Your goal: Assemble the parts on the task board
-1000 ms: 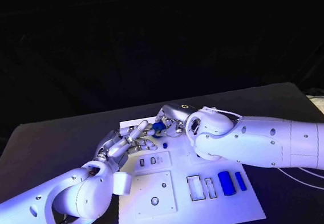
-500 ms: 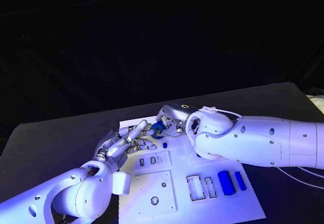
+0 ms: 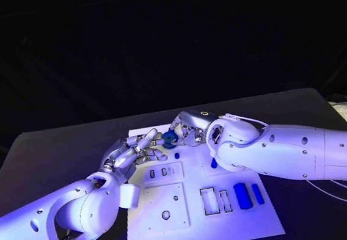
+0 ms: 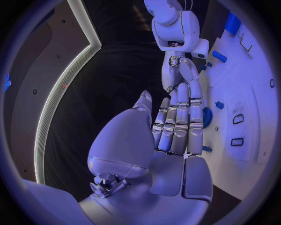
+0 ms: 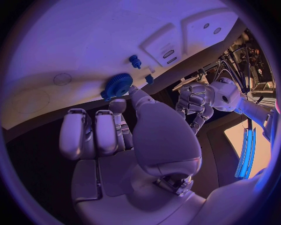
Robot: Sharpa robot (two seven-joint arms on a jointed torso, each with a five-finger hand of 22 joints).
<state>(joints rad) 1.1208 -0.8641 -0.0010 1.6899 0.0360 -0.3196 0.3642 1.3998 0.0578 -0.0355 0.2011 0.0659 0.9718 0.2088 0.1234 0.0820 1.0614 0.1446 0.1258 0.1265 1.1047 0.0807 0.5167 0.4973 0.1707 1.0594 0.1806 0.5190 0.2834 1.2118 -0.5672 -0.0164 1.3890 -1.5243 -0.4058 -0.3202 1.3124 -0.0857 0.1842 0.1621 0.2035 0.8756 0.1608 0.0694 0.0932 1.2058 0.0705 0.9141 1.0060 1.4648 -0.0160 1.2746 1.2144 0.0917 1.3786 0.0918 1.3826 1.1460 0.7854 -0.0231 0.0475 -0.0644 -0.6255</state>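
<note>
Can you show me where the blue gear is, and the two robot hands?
gear (image 5: 119, 85), right wrist view, on its toothed face.
right hand (image 5: 126, 136), right wrist view, on the palm.
left hand (image 4: 175, 126), left wrist view, on the fingers' middle.

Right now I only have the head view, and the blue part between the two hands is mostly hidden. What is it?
Observer: A toothed blue gear; the right wrist view shows its teeth plainly.
Operator: Does the right hand have it?
Observer: It looks so: the right hand has its thumb tip and a fingertip against the gear's rim.
Operator: And the left hand?
Observer: In the left wrist view the left hand has its fingers straight, side by side, next to the gear, not wrapped around it.
</note>
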